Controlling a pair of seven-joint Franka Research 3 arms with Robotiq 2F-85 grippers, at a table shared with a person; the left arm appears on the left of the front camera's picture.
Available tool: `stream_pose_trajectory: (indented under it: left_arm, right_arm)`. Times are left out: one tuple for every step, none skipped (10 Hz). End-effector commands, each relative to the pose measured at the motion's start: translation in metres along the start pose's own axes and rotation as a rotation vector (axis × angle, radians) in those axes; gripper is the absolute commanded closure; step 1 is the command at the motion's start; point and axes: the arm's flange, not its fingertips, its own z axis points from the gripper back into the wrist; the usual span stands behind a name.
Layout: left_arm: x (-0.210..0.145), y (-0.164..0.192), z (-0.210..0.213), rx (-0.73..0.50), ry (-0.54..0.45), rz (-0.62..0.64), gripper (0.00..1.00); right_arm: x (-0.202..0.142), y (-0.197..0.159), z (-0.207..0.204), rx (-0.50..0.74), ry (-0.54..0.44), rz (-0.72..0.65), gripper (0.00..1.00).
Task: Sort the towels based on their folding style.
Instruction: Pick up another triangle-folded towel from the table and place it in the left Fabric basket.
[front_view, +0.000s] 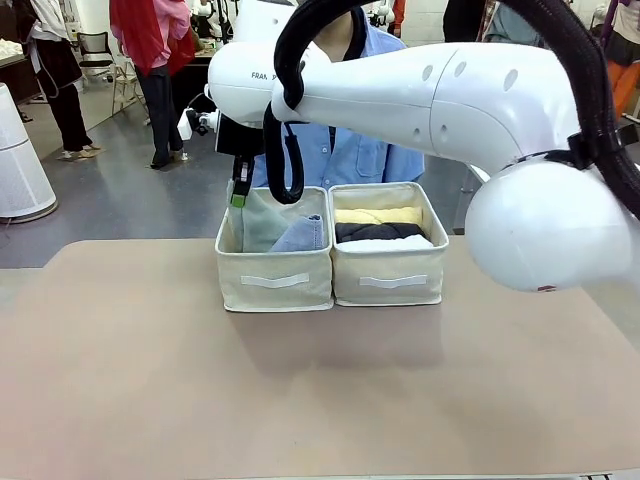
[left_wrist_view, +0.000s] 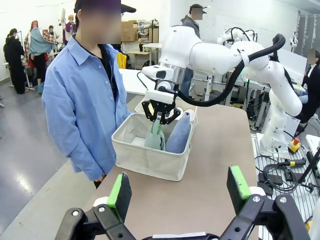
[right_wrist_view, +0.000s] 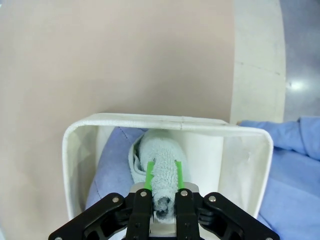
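Pale grey-green cone towel sits pinched at its tip between my right claw pads, hanging inside the cream box below me, beside the light blue cone towel. My left claw stands wide, holding nothing.

Robotics lab: several white robot arms on work tables, cabling, bystanders on open floor.
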Motion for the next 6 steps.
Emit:
stream_pose_trajectory:
  left_arm:
    - [0.0007, -0.0024, 0.0007, -0.002, -0.006, -0.005, 0.0]
    - [0.0007, -0.0024, 0.0007, -0.002, -0.006, -0.005, 0.0]
    - [0.0007, -0.0024, 0.0007, -0.002, -0.006, -0.005, 0.0]
    - [0.0007, -0.0024, 0.0007, -0.002, -0.006, -0.005, 0.0]
    - [0.0007, -0.0024, 0.0007, -0.002, -0.006, -0.005, 0.0]
    - [0.0007, -0.0024, 0.0007, -0.002, -0.006, -0.005, 0.0]
  right_arm:
    - [0.0144, -0.0159, -0.0013, 0.044, 0.029, 0.015, 0.85]
    - [0.0147, -0.0164, -0.0028, 0.054, 0.037, 0.018, 0.85]
    - [0.0141, -0.0164, -0.0047, 0.06, 0.05, 0.021, 0.85]
    - [0.0132, -0.0161, -0.0061, 0.072, 0.065, 0.026, 0.85]
    - [0.0127, -0.0153, -0.006, 0.077, 0.066, 0.026, 0.85]
    - [0.0121, -0.0157, -0.0055, 0.075, 0.073, 0.024, 0.85]
